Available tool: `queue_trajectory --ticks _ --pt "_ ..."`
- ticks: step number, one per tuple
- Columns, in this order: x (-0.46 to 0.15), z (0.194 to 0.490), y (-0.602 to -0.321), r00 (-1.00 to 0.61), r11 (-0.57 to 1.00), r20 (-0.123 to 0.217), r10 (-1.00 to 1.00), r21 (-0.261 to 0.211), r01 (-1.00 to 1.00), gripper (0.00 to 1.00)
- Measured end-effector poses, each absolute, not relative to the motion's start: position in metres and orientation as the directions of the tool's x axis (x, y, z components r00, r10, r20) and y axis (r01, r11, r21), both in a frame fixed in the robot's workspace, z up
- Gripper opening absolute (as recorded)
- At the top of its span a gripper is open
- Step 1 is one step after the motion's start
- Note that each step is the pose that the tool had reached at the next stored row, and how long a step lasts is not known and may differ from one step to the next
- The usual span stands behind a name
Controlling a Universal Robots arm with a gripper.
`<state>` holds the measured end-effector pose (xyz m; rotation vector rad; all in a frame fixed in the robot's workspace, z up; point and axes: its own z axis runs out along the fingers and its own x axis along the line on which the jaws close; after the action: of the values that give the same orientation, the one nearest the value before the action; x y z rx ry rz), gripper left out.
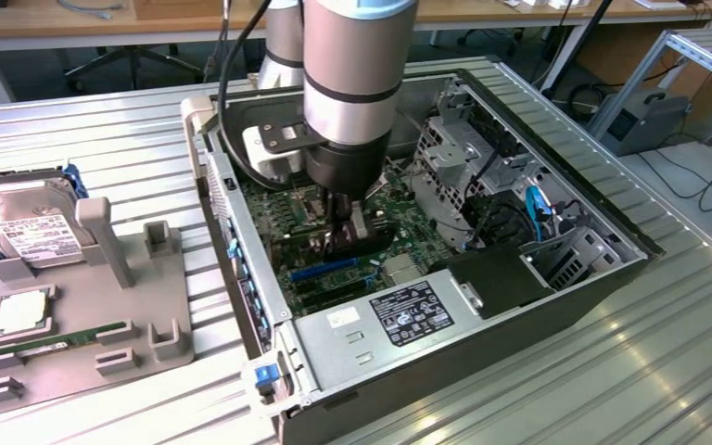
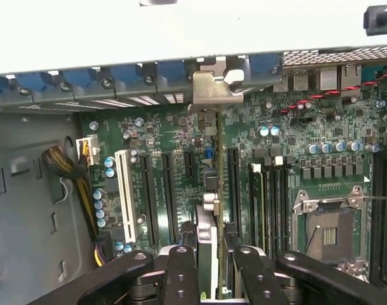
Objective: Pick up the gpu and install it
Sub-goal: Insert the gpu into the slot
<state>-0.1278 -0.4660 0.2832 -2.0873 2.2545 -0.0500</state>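
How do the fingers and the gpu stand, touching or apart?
Touching. The wrist view shows the gpu edge-on, pinched between the two fingers above the motherboard slots.

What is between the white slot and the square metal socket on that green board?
In the wrist view: black slots, then the gpu held edge-on by the gripper, then memory slots.

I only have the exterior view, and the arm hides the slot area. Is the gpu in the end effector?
Observer: Yes, the wrist view shows the end effector clamped on the gpu, seen edge-on.
Operator: Where's its bracket?
Observer: The silver bracket sits at the row of blue latches.
Operator: Which slot?
Observer: Beside a long black slot, apart from the white slot.
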Motion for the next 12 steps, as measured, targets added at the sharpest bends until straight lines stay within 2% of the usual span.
queue_trajectory --ticks 7,12 --pt "-0.1286 0.2818 -0.4653 -0.080 0.079 0.013 -0.997 -0.074 -0.994 0.27" --pt "-0.1294 0.2809 -0.4591 -0.082 0.081 0.016 -0.996 -0.074 -0.994 0.27"
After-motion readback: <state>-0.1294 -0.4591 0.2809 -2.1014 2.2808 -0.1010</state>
